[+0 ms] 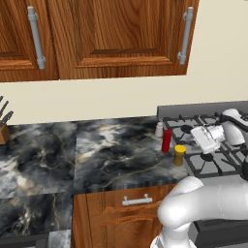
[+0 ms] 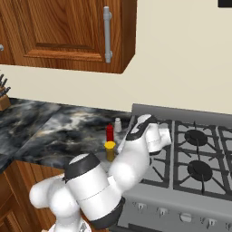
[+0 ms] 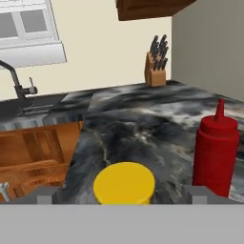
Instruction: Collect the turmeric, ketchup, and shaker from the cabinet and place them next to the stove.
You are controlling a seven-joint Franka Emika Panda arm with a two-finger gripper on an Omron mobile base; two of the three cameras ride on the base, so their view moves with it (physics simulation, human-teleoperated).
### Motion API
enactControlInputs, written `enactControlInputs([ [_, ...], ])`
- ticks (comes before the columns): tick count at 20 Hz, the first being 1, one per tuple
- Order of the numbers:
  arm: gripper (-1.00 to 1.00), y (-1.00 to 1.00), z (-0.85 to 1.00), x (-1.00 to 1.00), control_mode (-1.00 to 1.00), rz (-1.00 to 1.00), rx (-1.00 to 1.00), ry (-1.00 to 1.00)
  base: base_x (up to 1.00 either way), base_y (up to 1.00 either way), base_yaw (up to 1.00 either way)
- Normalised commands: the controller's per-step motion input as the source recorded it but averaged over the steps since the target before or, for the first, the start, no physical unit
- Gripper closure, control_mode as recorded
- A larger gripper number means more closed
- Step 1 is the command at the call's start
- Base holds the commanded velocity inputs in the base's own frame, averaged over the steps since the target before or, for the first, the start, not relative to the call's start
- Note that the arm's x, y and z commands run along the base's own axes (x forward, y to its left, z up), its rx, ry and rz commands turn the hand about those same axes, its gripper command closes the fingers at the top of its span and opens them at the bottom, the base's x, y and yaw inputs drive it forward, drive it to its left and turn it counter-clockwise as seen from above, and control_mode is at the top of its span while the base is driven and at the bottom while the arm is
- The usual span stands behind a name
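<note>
Gripper jaws spread wide, released; turmeric yellow lid at bottom centre of hand view, between the fingertips but not gripped. Ketchup upright at right, both on dark marble counter left of stove

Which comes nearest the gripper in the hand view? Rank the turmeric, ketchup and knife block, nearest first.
1. Turmeric: right in front of the gripper, between its fingertips.
2. Ketchup: just beyond, to the right in that view.
3. Knife block: far across the counter, by the wall.
</note>
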Motion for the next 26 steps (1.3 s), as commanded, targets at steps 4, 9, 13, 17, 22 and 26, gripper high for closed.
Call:
enactControlInputs([
  [4, -1.0, -0.01, 0.62, -0.11, -1.0, 0.0, -0.06, 0.0, 0.0, 0.0, 0.0],
  [9, -1.0, 0.0, 0.53, -0.64, -1.0, -0.02, -0.03, 0.0, 0.0, 0.0, 0.0],
  [13, -1.0, 0.03, 0.43, -0.93, -1.0, -0.09, 0.0, 0.0, 0.0, 0.0, 0.0],
  [17, -1.0, 0.19, 0.35, -0.96, -1.0, -0.15, 0.0, 0.07, 0.0, 0.0, 0.0],
  [22, -1.0, 0.44, 0.38, -0.81, -1.0, -0.11, -0.04, 0.06, 0.0, 0.0, 0.0],
  [26, -1.0, 0.71, 0.58, -0.45, -1.0, -0.05, -0.14, 0.0, 0.0, 0.0, 0.0],
])
